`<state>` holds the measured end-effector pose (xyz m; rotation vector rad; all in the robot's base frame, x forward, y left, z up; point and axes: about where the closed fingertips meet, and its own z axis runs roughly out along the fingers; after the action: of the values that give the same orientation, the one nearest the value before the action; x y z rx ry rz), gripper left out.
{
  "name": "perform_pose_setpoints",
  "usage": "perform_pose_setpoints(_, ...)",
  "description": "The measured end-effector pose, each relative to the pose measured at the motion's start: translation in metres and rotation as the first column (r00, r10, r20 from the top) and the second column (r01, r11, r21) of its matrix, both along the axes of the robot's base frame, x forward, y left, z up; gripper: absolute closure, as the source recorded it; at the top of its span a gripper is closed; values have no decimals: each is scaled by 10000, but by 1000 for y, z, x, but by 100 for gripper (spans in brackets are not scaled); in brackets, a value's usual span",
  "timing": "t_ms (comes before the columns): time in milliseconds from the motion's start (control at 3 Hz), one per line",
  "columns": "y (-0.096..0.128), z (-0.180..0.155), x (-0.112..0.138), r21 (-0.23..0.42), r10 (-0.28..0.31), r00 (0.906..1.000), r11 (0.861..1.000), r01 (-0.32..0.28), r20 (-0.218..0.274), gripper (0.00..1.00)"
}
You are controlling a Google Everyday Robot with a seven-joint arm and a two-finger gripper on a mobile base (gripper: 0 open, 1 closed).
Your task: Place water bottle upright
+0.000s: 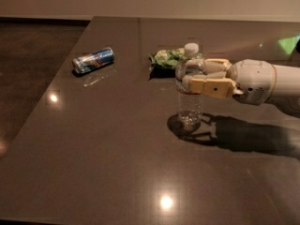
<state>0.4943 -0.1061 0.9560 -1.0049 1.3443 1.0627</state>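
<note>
The gripper [188, 75] reaches in from the right, clamped on the water bottle [190, 109]. A green bag [165, 59] sits just behind it, the can [93, 60] is well off left, and the near surface [117, 172] is wide open.

One bench [117, 149] carried one bottle [190, 102], one can [93, 60] and one green packet [165, 59], with one more green thing at the right edge. One hand [191, 74] reached in from the right, clasped round the bottle's upper half.
</note>
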Motion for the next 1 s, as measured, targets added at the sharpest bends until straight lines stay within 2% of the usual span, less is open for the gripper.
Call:
perform_pose_setpoints(333,4,-4,-5,155,375,9987,9992,-381,334,100)
perform_pose_setpoints(667,7,-3,-10,419,731,9932,9961,-772,910,100)
perform_pose_setpoints(1000,10,-5,-15,427,1073,9859,9926,-1136,1284,82)
